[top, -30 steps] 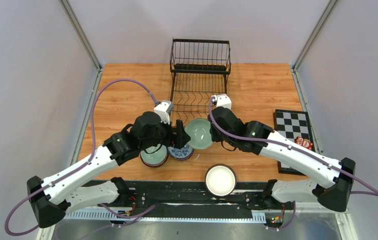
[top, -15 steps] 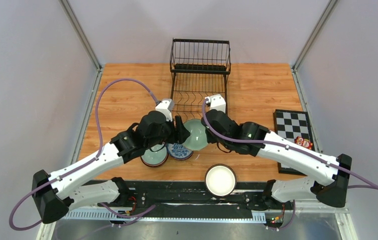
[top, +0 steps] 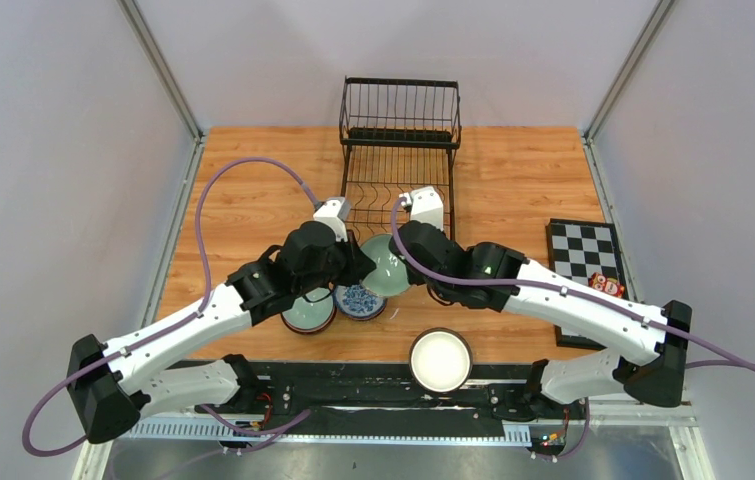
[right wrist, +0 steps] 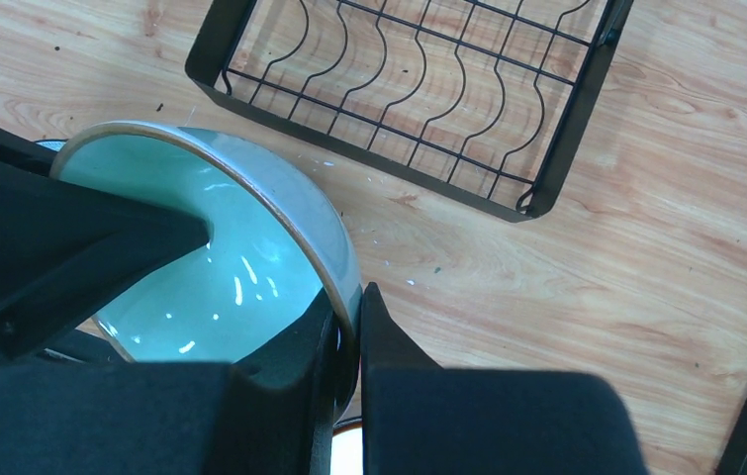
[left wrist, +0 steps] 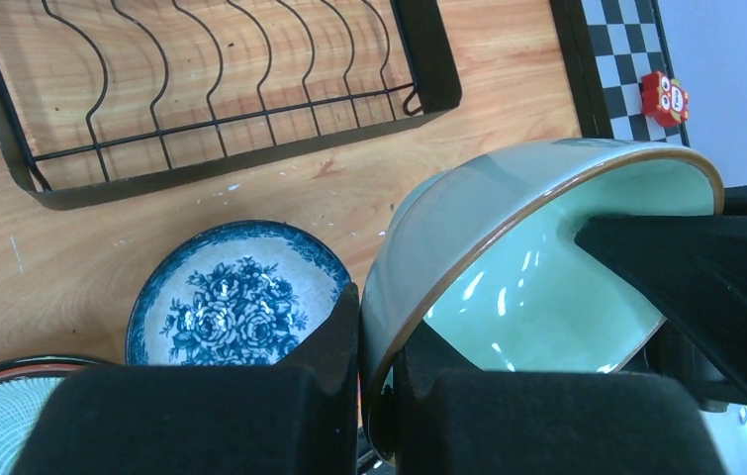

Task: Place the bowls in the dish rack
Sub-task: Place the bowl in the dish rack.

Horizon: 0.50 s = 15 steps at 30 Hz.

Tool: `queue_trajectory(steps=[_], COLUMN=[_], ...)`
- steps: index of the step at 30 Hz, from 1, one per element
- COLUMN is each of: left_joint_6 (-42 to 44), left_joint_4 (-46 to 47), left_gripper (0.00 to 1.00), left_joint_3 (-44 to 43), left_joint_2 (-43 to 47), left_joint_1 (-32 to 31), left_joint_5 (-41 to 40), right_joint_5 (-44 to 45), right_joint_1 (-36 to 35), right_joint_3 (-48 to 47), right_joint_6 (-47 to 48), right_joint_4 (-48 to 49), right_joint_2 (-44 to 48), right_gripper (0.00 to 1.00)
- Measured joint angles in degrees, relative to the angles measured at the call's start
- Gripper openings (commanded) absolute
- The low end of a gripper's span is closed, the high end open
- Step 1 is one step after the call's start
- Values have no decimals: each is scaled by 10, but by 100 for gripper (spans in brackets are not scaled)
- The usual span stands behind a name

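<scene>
Green bowl (top: 389,264): tipped on edge, lifted, just short of the rack (top: 399,178).
Left gripper (left wrist: 377,332): pinching its rim, seemingly to take it over.
Right gripper (right wrist: 347,315): pinching the opposite rim, sharing the hold.
Blue bowl (top: 360,302): flat on the table (top: 253,180) below, waiting.

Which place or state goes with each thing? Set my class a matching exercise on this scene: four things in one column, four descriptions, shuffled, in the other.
Things
1. pale green bowl
2. blue-and-white bowl
3. white bowl
4. dish rack

Descriptions
A. stands at the far side of the table, no bowl in it
B. tilted, clamped at its rim by the left gripper and the right gripper
C. sits alone at the near edge of the table
D. lies flat on the table, near the front of the dish rack

Pairs: 1-B, 2-D, 3-C, 4-A
</scene>
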State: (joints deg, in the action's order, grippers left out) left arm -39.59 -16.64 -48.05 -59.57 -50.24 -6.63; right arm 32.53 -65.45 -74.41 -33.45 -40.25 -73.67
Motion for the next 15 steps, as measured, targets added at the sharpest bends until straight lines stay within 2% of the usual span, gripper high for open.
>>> queue_trajectory(steps=[2, 4, 10, 15], left_joint_6=[0, 0, 16, 23], left_joint_4=[3, 7, 16, 38], left_gripper=[0, 0, 0, 0], left_joint_3=[1, 4, 9, 17], left_joint_2=[0, 1, 1, 3], left_joint_1=[0, 0, 2, 12], left_joint_5=[1, 2, 30, 83], right_joint_5=[1, 0, -23, -66], right_joint_1=[-1, -1, -1, -1], right_joint_3=[0, 0, 13, 56], right_joint_6=[0, 1, 12, 31], right_joint_4=[-1, -2, 22, 69], right_joint_2=[0, 0, 22, 86], right_gripper=[5, 13, 51, 70])
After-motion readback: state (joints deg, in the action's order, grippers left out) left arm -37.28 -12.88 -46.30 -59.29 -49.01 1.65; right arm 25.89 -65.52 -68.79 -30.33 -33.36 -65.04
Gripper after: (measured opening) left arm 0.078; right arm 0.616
